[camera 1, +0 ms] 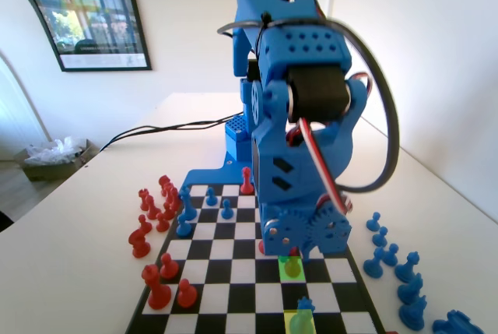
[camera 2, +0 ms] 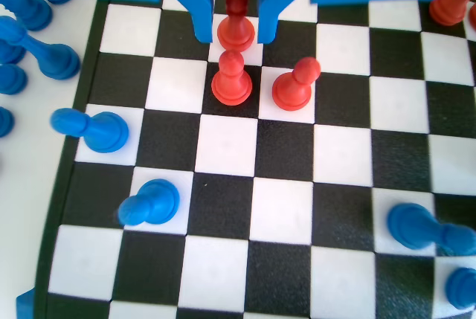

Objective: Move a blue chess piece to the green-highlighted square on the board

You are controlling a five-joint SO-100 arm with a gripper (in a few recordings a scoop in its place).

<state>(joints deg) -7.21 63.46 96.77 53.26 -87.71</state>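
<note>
Spanning a white table (camera 1: 93, 217), the board (camera 2: 282, 159) lay, gripper (camera 2: 235, 33) fingers nearly shut around a red pawn (camera 2: 236, 25), framed poster (camera 1: 85, 11) at 10 o'clock.

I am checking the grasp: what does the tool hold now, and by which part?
It cannot be told. In the wrist view the tool has its jaws on either side of a red piece, near its base, but contact is unclear.

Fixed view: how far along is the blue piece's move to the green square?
Done: nothing yet. The blue chess piece stands on the yellow-green square, not on the green-highlighted square. In hand: the pincer straddles a red piece in the wrist view; grip unclear. Left: the whole move.
</note>
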